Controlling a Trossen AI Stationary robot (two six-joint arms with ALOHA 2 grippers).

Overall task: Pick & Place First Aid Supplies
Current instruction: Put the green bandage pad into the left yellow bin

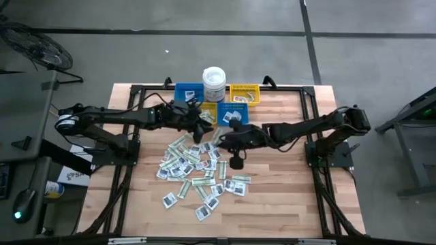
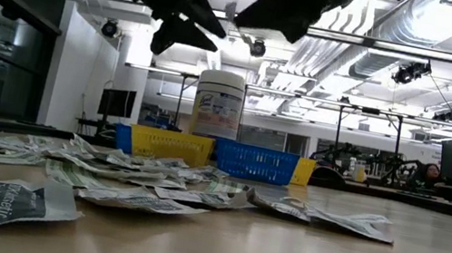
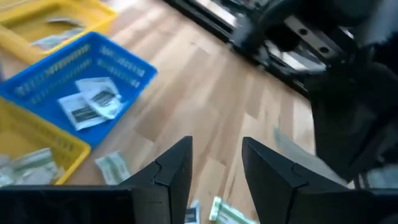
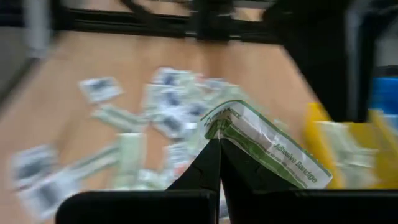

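Observation:
The first aid packets (image 1: 197, 170), white squares and green-and-white strips, lie scattered in a pile on the wooden table (image 1: 286, 197). They also spread across the low view as packets (image 2: 151, 189). My left gripper (image 3: 216, 146) hangs open and empty over bare wood near the blue bin (image 3: 87, 74), which holds white square packets. In the high view the left gripper (image 1: 203, 126) is at the pile's far edge. My right gripper (image 4: 219, 142) is shut on a green-and-white bandage strip (image 4: 267, 144). The right gripper (image 1: 221, 139) hovers beside the left one. My right gripper pinches the bandage strip between its two fingertips, at the strip's edge near one end (image 4: 217, 127). The strip is lifted clear of the table and sticks out sideways past the fingers, slightly bowed, with its printed face showing.
Small bins stand at the table's far edge: blue (image 1: 189, 92) and yellow (image 1: 244, 94) behind, yellow (image 1: 208, 112) and blue (image 1: 236, 113) in front, with a white lidded tub (image 1: 214, 82) between the back pair. Dark frame rails (image 1: 313, 136) run along the table's sides. Bare wood lies right of the pile.

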